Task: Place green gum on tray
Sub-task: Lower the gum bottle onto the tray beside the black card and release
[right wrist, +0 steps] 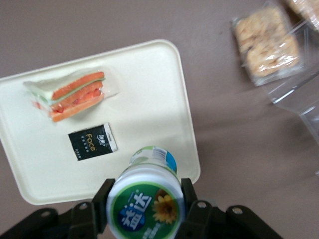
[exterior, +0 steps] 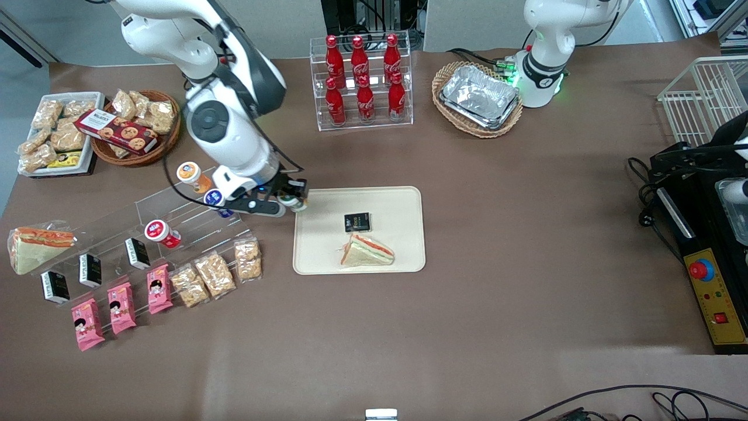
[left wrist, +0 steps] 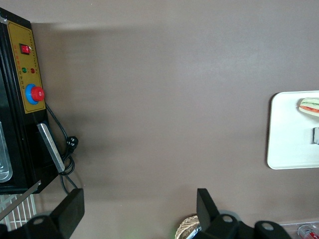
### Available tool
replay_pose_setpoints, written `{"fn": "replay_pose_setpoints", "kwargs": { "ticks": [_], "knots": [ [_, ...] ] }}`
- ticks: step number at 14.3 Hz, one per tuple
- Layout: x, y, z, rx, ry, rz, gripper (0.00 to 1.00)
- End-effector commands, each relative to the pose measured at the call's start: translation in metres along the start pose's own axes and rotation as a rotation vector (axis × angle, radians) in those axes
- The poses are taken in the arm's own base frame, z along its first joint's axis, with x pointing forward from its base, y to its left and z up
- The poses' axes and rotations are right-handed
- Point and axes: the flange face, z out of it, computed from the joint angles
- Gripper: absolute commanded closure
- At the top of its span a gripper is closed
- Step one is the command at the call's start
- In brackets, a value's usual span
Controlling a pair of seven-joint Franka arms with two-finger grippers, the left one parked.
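Note:
My right gripper [exterior: 294,202] is shut on the green gum [right wrist: 146,201], a white canister with a green lid, gripped by both fingers [right wrist: 103,199]. In the front view the gum [exterior: 297,204] hangs above the corner of the cream tray [exterior: 403,202] that lies toward the working arm's end and farther from the camera. The tray [right wrist: 149,99] holds a wrapped sandwich [exterior: 366,251] and a small black packet [exterior: 357,222]. Both also show in the right wrist view, the sandwich [right wrist: 70,94] and the packet [right wrist: 92,141].
A clear stepped rack [exterior: 146,216] beside the gripper holds orange-lidded [exterior: 191,174], blue-lidded [exterior: 215,198] and red-lidded [exterior: 159,231] canisters. Snack bags [exterior: 215,273] and pink packets [exterior: 121,307] lie nearer the camera. A cola bottle rack [exterior: 362,82] and a basket of foil trays [exterior: 479,98] stand farther back.

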Motion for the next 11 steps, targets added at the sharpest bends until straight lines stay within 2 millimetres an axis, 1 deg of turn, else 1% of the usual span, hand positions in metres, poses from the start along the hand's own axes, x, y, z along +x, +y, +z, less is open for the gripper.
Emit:
{"fn": "replay_pose_setpoints", "kwargs": {
  "ticks": [1, 2, 3, 6, 8, 10, 11],
  "knots": [
    [-0.02, -0.01, 0.057, -0.003, 0.032, 0.013, 0.68],
    [-0.027, -0.019, 0.072, -0.005, 0.036, 0.011, 0.68],
    [-0.031, -0.022, 0.088, -0.007, 0.041, 0.023, 0.68],
    [-0.034, -0.018, 0.122, -0.007, 0.059, 0.023, 0.68],
    [-0.041, -0.014, 0.136, -0.011, 0.068, 0.01, 0.68],
    [-0.038, -0.008, 0.144, -0.032, 0.072, 0.0, 0.68],
    [-0.037, -0.007, 0.144, -0.033, 0.073, 0.001, 0.66]
  ]
}}
